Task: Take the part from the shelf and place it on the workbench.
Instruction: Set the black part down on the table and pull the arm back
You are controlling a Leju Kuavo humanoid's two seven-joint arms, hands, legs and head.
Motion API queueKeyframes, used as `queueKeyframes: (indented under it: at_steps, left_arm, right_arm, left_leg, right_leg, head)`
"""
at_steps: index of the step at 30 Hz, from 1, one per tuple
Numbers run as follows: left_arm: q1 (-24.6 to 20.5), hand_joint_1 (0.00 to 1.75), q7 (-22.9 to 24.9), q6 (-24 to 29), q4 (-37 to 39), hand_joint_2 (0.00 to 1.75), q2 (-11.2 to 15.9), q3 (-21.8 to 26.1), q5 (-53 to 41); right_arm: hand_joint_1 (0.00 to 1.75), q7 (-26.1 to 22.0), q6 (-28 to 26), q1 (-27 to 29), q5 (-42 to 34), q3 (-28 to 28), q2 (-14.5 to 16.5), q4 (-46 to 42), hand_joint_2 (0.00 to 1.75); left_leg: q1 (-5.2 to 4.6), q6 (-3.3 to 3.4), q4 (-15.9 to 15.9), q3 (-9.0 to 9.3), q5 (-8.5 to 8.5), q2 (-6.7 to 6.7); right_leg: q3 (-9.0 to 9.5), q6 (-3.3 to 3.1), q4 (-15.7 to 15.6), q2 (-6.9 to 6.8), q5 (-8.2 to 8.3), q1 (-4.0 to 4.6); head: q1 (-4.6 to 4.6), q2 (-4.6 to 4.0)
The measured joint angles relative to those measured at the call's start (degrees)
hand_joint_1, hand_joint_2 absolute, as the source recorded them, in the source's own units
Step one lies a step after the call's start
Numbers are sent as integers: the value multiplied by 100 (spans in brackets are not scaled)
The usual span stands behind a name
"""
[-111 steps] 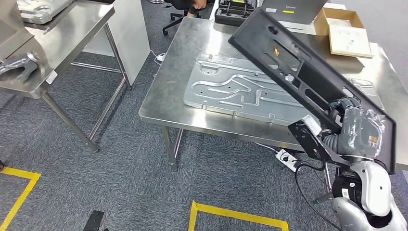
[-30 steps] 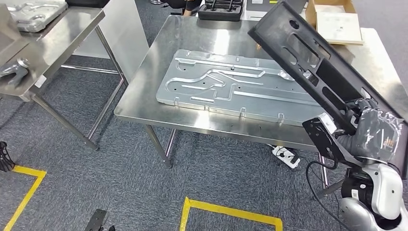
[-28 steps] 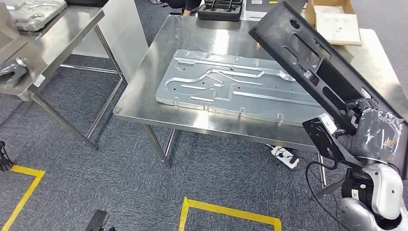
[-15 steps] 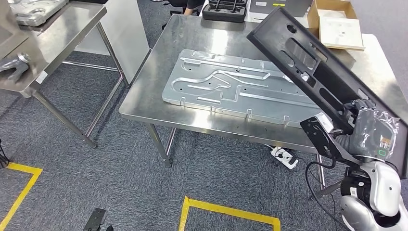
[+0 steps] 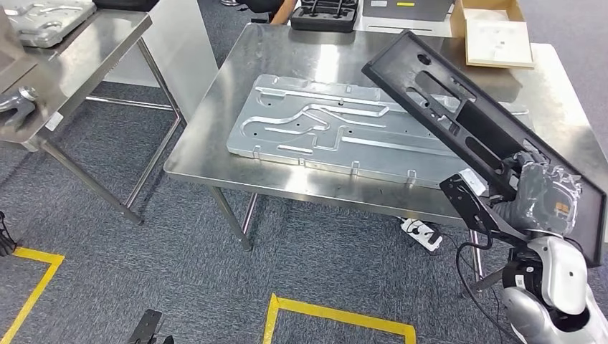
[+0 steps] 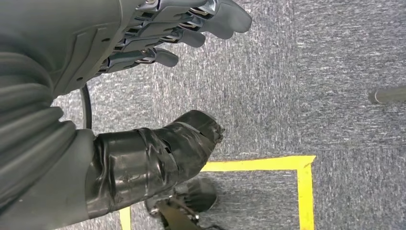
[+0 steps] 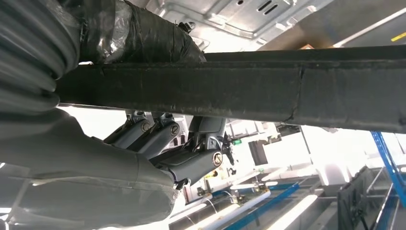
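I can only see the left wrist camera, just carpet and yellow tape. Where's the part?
Observer: The right hand holds the long black part by one long edge, tilted above the steel workbench.
Operator: Is the bench bare?
Observer: No, a big silver plate lies flat on it, partly under the part.
Operator: Anything else up there?
Observer: A cardboard box sits at the far corner, and a black tray at the far edge.
Operator: Is the hand really gripping it?
Observer: Yes, the right wrist camera shows the thumb on one side of the part's edge and the fingers on the other.
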Motion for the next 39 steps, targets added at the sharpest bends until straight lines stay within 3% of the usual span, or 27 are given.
queueKeyframes:
  at_steps: [1, 2, 3, 5, 6, 7, 11, 13, 15, 16, 17, 18, 20, 21, 23, 27, 30, 32, 33, 34, 36, 37, 39]
  left_arm:
    - [3, 0, 4, -4, 0, 175, -5, 0, -1]
    - [6, 0, 8, -7, 0, 175, -10, 0, -2]
    - [7, 0, 10, -8, 0, 175, -14, 0, -3]
    - [0, 0, 18, -8, 0, 175, -15, 0, -7]
    - [-5, 0, 24, -8, 0, 175, -14, 0, -9]
    - [-11, 0, 32, -8, 0, 175, -12, 0, -10]
    - [-15, 0, 51, -8, 0, 175, -14, -1, -20]
    - [-20, 0, 57, -8, 0, 175, -21, -2, -29]
    - [-31, 0, 61, -8, 0, 175, -29, -2, -49]
    - [-30, 0, 64, -8, 0, 175, -36, -2, -58]
    - [-26, 0, 68, -8, 0, 175, -44, -2, -65]
    - [-22, 0, 72, -8, 0, 175, -52, -2, -68]
    - [-20, 0, 79, -8, 0, 175, -65, -2, -73]
    - [-24, 0, 84, -8, 0, 175, -69, -2, -75]
    - [-28, 0, 92, -8, 0, 175, -71, -2, -77]
    - [-32, 0, 99, -8, 0, 175, -74, -2, -79]
    - [-36, 0, 101, -8, 0, 175, -81, -2, -85]
    - [-26, 0, 107, -8, 0, 175, -90, -2, -93]
    - [-22, 0, 110, -8, 0, 175, -93, -2, -98]
    - [-22, 0, 112, -8, 0, 175, -95, -2, -104]
    - [-28, 0, 113, -7, 0, 175, -94, -2, -111]
    - [-33, 0, 113, -6, 0, 175, -92, -2, -114]
    - [-41, 0, 113, -2, 0, 175, -88, -2, -119]
  right_arm:
    - [175, -1, 17, 0, 3, 4, 0, 17, 175]
    - [175, 0, 33, 0, 7, 9, 0, 36, 175]
    - [175, 0, 46, 0, 10, 13, 0, 52, 175]
    - [175, 0, 57, -5, 14, 17, 0, 80, 175]
    - [175, -1, 59, -10, 15, 19, 0, 92, 175]
    - [175, 0, 61, -16, 15, 20, 1, 106, 175]
    - [175, -1, 73, -21, 17, 42, -1, 167, 175]
    - [175, -1, 74, -28, 24, 49, -2, 184, 175]
    - [175, 0, 74, -21, 31, 54, -2, 202, 175]
    - [175, 0, 74, -10, 33, 58, -2, 215, 175]
    - [175, 0, 77, 1, 33, 64, -2, 230, 175]
    - [175, -1, 81, 7, 33, 70, -2, 243, 175]
    - [175, -1, 98, 3, 33, 79, -1, 257, 175]
    - [175, -1, 113, -4, 33, 82, -3, 256, 175]
    - [175, 0, 144, -9, 33, 91, -11, 256, 175]
    - [175, 0, 182, -4, 40, 101, -22, 258, 175]
    - [175, -1, 234, -17, 77, 103, -26, 255, 175]
    - [175, -1, 269, -15, 98, 106, -26, 256, 175]
    - [175, -1, 277, -13, 103, 107, -26, 256, 175]
    - [175, -1, 284, -12, 106, 108, -26, 255, 175]
    - [175, -1, 294, -12, 111, 108, -26, 254, 175]
    - [175, -1, 299, -10, 114, 108, -26, 254, 175]
    - [175, -1, 314, 3, 118, 108, -26, 254, 175]
  left_leg:
    - [2, 2, 240, -140, -44, 0]
    - [2, 16, 270, -182, 26, -1]
    - [0, 41, 84, -116, 189, -1]
    - [-21, 110, -642, 211, 575, -4]
    - [-42, 140, -968, 364, 681, -8]
    - [-64, 160, -1175, 462, 721, -11]
    - [-80, 215, -1428, 601, 739, -9]
    - [-55, 267, -1540, 697, 765, 0]
    - [-60, 303, -1549, 733, 743, 1]
    - [-59, 310, -1542, 745, 724, 0]
    - [-55, 307, -1531, 759, 701, -2]
    - [-46, 299, -1508, 774, 670, -5]
    - [-23, 256, -1423, 795, 582, -13]
    - [-24, 223, -1356, 787, 530, -18]
    - [-34, 163, -1281, 753, 470, -23]
    - [-24, 71, -1095, 684, 341, -13]
    - [2, 2, -153, 196, -25, -5]
    - [10, 10, 307, -130, -68, -6]
    - [7, 33, 238, -152, 67, -6]
    - [-2, 66, -22, -74, 285, -7]
    - [-42, 140, -771, 228, 681, -10]
    - [-67, 166, -1049, 354, 763, -12]
    - [-108, 191, -1256, 458, 748, -17]
  right_leg:
    - [3, -9, 0, 0, -6, 12]
    - [10, -16, 1, 1, -13, 22]
    - [22, -20, 1, 3, -21, 29]
    - [56, -17, -4, 7, -45, 37]
    - [63, -4, -8, 11, -53, 39]
    - [65, 15, -20, 13, -55, 36]
    - [77, 126, -60, 3, -81, 19]
    - [-79, 160, 275, -12, -261, 28]
    - [-440, 182, 940, -16, -500, 26]
    - [-604, 198, 1195, -16, -541, 18]
    - [-691, 216, 1288, -17, -490, 5]
    - [-674, 235, 1176, -19, -341, -12]
    - [-430, 275, 585, -25, 26, -46]
    - [-299, 279, 295, -24, 121, -52]
    - [-188, 231, 68, -12, 104, -39]
    - [-132, 82, 28, 13, 71, -34]
    - [-60, 14, 18, 6, 29, -20]
    - [-23, -7, 18, 9, -3, 4]
    - [2, -11, 18, 14, -20, 14]
    - [34, -11, 16, 19, -40, 21]
    - [91, 2, 6, 27, -80, 28]
    - [103, 20, -5, 31, -90, 26]
    - [107, 70, -41, 38, -88, 16]
  head:
    - [1, 0]
    - [1, 0]
    - [2, 0]
    - [3, 0]
    - [3, 0]
    - [4, 0]
    - [8, 0]
    - [13, 0]
    - [13, 0]
    - [11, 0]
    - [13, 0]
    - [12, 0]
    - [13, 0]
    - [16, 0]
    - [20, 0]
    - [12, 0]
    - [-3, 0]
    - [-3, 0]
    - [-3, 0]
    - [-2, 0]
    - [-1, 0]
    - [-1, 0]
    - [1, 0]
